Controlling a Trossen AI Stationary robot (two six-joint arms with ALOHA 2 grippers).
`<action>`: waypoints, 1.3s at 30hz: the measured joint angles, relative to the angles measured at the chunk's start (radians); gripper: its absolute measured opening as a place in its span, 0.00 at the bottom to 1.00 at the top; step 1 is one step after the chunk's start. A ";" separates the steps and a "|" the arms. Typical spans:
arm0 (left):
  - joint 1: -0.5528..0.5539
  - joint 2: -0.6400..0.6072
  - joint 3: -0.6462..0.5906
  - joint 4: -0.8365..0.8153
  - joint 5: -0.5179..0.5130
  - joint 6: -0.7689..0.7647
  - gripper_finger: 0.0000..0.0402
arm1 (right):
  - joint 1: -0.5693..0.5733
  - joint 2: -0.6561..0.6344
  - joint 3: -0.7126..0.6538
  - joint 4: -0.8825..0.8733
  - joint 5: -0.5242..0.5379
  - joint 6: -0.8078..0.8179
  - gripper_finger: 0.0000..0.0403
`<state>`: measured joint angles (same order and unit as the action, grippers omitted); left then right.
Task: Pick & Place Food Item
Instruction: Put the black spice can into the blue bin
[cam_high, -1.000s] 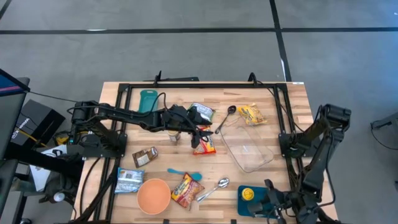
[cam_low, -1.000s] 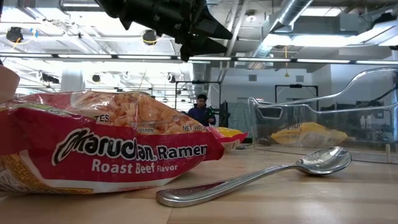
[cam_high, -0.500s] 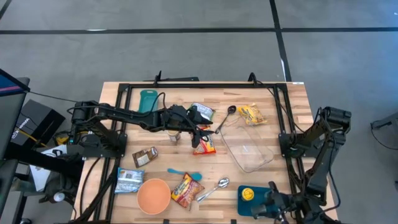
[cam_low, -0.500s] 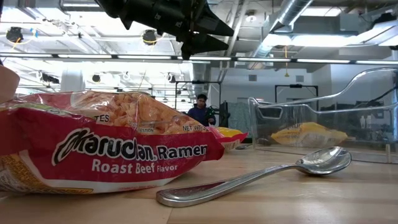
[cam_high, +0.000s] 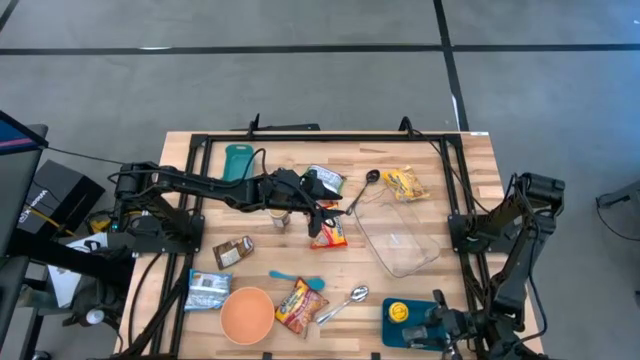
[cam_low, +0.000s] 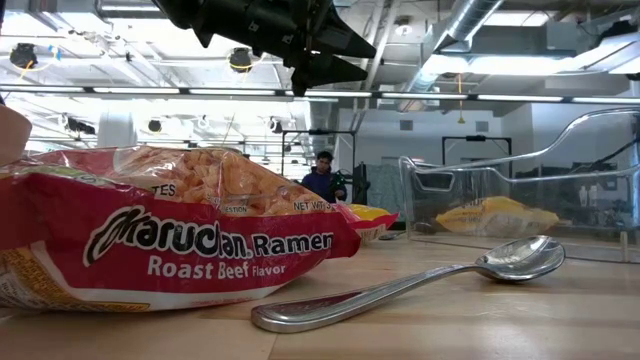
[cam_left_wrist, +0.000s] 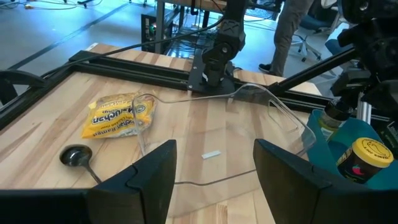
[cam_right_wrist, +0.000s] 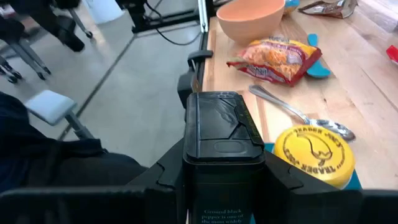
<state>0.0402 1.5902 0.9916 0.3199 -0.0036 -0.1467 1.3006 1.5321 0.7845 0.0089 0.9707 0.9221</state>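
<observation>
High view: left gripper (cam_high: 322, 213) is out over mid-table, above the red ramen pack (cam_high: 329, 232) lying near the clear tray (cam_high: 405, 245). Nothing visible between its fingers. A yellow pack (cam_high: 405, 183) lies at the tray's far end, beside a dark ladle (cam_high: 366, 186). Near the front edge: an orange bowl (cam_high: 247, 313), a second ramen pack (cam_high: 300, 304), a spoon (cam_high: 344, 301), and a blue spatula (cam_high: 297, 279). Right gripper (cam_high: 432, 325) is low at the front right corner, by a yellow-lidded jar (cam_high: 398, 313) in a blue bin (cam_high: 412, 331).

Low view: front ramen pack fills the left side; spoon lies just beside it on the wood. Tray stands behind to the right, with the yellow pack seen through its wall. Left gripper hangs overhead, clear of the table. A person (cam_low: 322, 178) stands far back in the room.

Left wrist view: fingers (cam_left_wrist: 152, 180) spread apart with nothing between them. Beyond them sit the tray, yellow pack, and ladle.

Right wrist view: fingers (cam_right_wrist: 171, 167) clamp a black pepper tin (cam_right_wrist: 221, 155) upright. The jar is just beside it, with the spoon, front ramen pack and bowl farther on.
</observation>
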 joint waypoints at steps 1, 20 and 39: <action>0.000 0.000 0.000 0.001 0.000 0.000 0.52 | 0.000 0.009 0.000 0.000 0.001 0.009 0.28; 0.000 0.000 0.000 0.004 0.000 0.000 0.52 | -0.050 0.111 0.080 -0.113 0.026 0.021 0.28; 0.000 0.000 0.000 0.004 0.000 0.000 0.52 | -0.060 0.124 0.089 -0.145 0.025 0.054 0.28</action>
<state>0.0406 1.5902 0.9916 0.3237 -0.0033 -0.1467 1.2407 1.6556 0.8738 -0.1357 0.9955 0.9765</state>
